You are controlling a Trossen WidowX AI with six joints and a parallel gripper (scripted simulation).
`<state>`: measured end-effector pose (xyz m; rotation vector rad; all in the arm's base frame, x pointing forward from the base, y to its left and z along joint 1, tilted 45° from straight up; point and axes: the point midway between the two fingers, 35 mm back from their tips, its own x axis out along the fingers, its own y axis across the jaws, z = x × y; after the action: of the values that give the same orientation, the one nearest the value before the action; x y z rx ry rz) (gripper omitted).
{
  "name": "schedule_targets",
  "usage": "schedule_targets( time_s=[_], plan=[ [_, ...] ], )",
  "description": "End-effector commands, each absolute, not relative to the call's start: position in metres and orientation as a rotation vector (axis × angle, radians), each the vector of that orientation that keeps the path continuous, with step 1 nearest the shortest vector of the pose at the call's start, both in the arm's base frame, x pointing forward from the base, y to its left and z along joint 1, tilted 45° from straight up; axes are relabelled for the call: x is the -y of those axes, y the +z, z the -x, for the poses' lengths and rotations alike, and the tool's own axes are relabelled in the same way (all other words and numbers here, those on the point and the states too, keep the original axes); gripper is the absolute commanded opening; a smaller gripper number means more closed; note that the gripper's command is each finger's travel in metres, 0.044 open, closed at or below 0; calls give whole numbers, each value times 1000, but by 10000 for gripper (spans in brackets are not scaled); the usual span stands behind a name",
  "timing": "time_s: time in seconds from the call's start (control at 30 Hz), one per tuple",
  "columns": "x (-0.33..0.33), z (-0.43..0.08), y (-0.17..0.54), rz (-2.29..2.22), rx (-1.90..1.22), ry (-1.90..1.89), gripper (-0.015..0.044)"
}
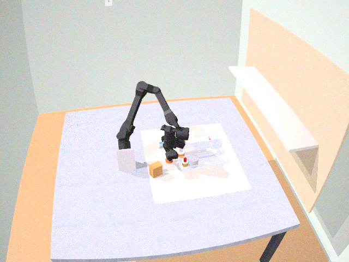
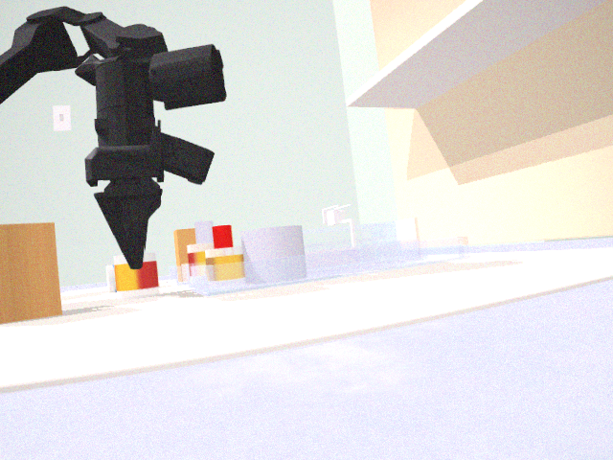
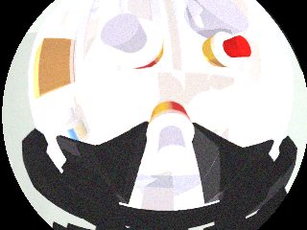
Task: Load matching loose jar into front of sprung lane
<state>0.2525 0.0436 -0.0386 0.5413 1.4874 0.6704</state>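
Note:
The loose jar [image 1: 169,161] [image 2: 148,276] [image 3: 169,109], with a white top and a yellow-and-red label, stands upright on the white mat [image 1: 197,186] in front of the lanes. My gripper [image 1: 170,159] [image 2: 136,265] [image 3: 170,126] points down over it, partly closed, with one finger against each side of its body. The fingers hide part of the jar. A similar white-capped jar [image 1: 180,154] [image 2: 196,251] [image 3: 129,40] stands in a clear lane. A red-capped jar [image 1: 185,163] [image 2: 225,264] [image 3: 216,50] stands in the lane beside it. The pusher plate is not clear.
A wooden block [image 1: 155,170] [image 2: 27,272] stands near the loose jar. Another wooden block [image 2: 182,255] [image 3: 55,66] stands beyond the lanes' front. A grey cylinder [image 1: 193,161] [image 2: 274,252] is behind the red-capped jar. A small blue-marked item [image 1: 161,144] [image 3: 76,130] lies near the gripper.

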Motion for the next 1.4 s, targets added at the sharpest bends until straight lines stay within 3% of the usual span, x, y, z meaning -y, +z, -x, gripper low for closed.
schedule_targets(
  time_s=[0.0,0.07,0.27,0.73,1.37],
  plan=[
    [-44,-251,-39,-550,-1491,669,151],
    [-44,-251,-39,-550,-1491,669,138],
    [-27,-256,-25,-546,-1491,663,0],
    [33,-256,35,-546,-1493,664,0],
    [-26,-280,18,-490,-1458,722,0]
  ],
)
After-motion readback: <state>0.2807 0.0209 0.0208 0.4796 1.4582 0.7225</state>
